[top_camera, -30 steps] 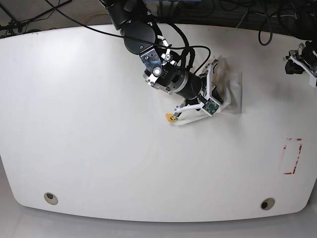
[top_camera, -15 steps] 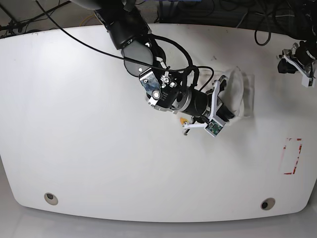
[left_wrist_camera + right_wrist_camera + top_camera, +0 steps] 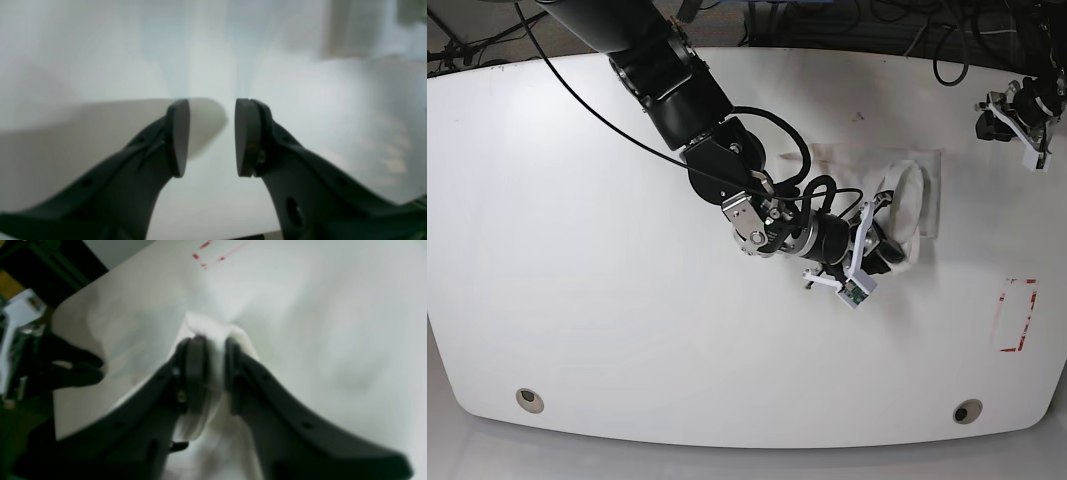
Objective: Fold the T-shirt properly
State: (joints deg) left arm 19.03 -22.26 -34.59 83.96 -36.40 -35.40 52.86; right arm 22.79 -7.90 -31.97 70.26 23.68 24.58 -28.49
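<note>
Most of the folding looks done: the right gripper (image 3: 210, 373) is opening on a thick wad of white cloth, the T-shirt (image 3: 917, 200), which lies as a small bundle on the table (image 3: 577, 250). Farther off, the left gripper (image 3: 1007, 112) hovers released, holding nothing. Final placing seems left.

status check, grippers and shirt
Right gripper opening on shirt. Left gripper open, empty, off at table edge. Shirt bunched, mostly folded. Nothing blocking.

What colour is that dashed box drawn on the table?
Red, clearest in the base view: dashed box on the table.
</note>
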